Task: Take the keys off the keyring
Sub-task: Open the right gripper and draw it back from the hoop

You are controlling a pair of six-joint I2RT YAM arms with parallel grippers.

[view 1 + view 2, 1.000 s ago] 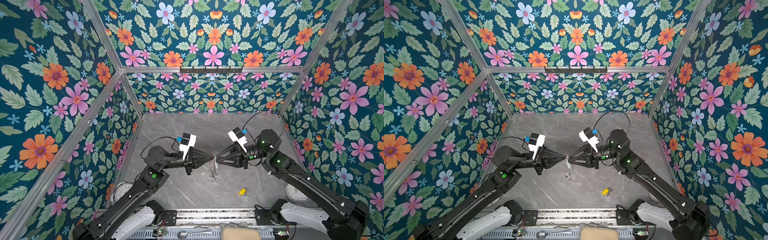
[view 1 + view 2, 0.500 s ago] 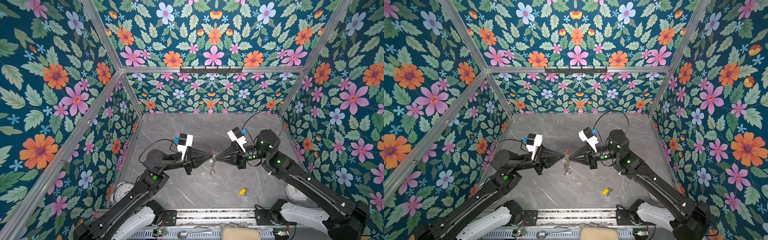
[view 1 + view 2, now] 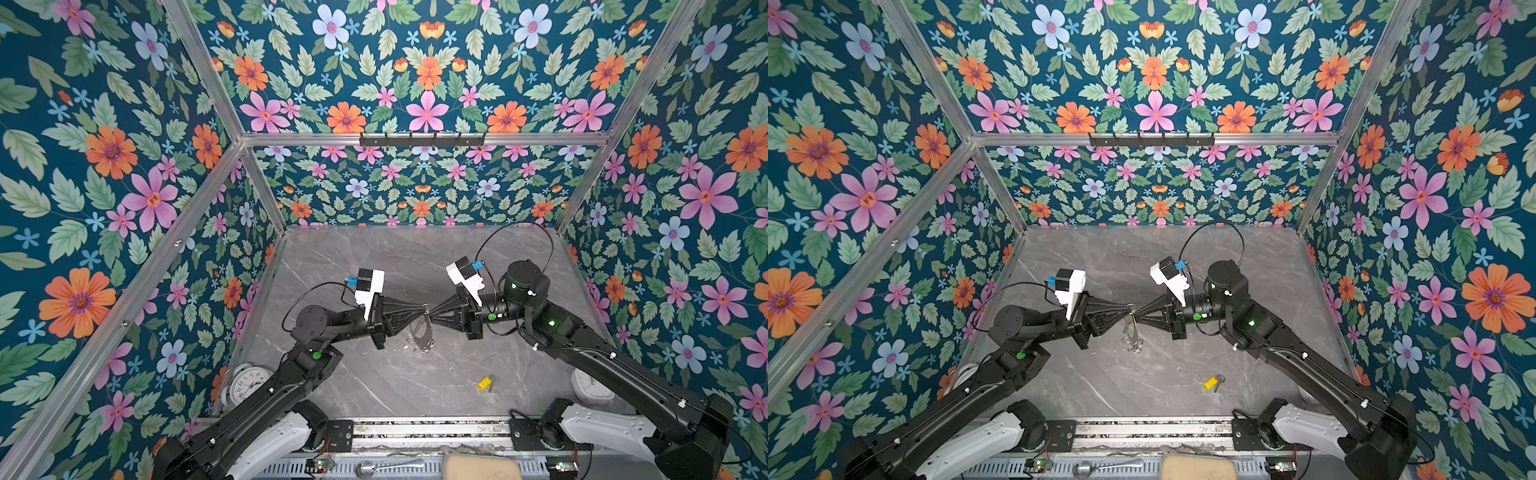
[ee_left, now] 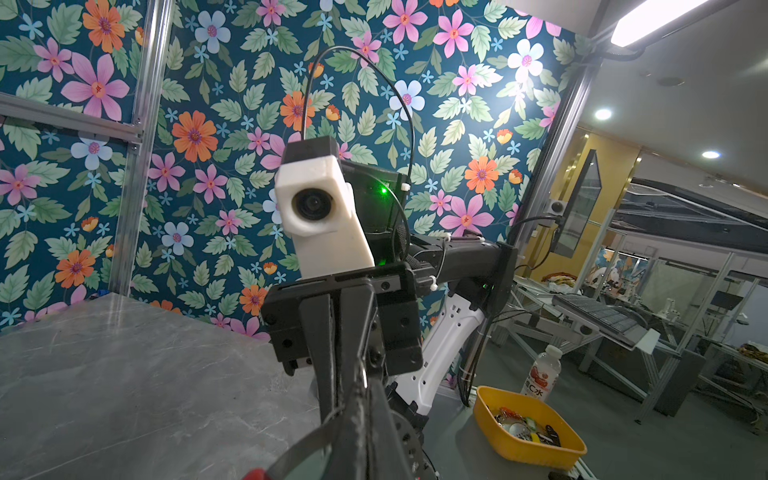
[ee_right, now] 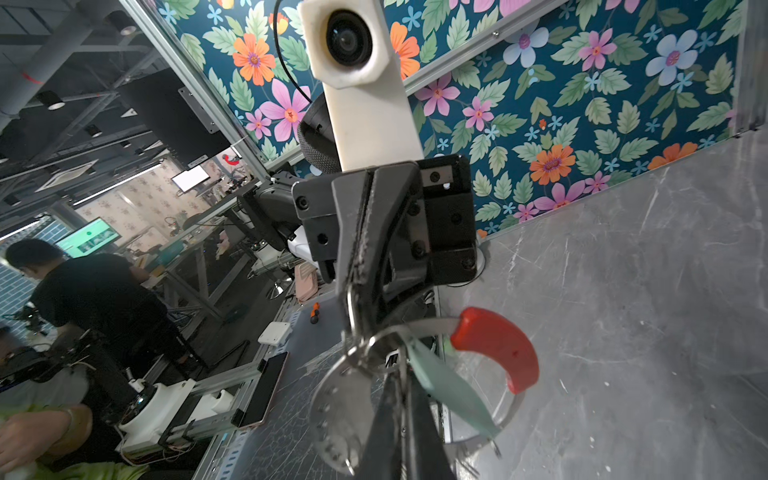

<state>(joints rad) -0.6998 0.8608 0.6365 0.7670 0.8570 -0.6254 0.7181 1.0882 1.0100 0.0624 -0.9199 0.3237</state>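
Both grippers meet tip to tip above the table's middle, with the keyring [image 3: 419, 334] [image 3: 1132, 337] hanging between them. My left gripper [image 3: 420, 308] [image 4: 364, 380] is shut on a small split ring at the hoop's top. My right gripper [image 3: 431, 311] [image 5: 399, 372] is shut on a thin ring beside it. The right wrist view shows the hoop's red sleeve [image 5: 498, 345], a silver key [image 5: 345, 411] and its mint tag [image 5: 449, 390] hanging on either side of my fingers. The yellow-tagged key [image 3: 484, 382] [image 3: 1212, 382] lies loose on the table, front right.
A white alarm clock [image 3: 248, 384] stands at the front left corner and a white object [image 3: 590, 385] at the front right, partly under the right arm. A black hook rail [image 3: 419, 139] runs along the back wall. A yellow bin [image 4: 528, 432] sits outside the cell.
My right gripper's jaws have closed on the ring at the hoop's top. Both grippers and the hanging keyring have stayed nearly in place.
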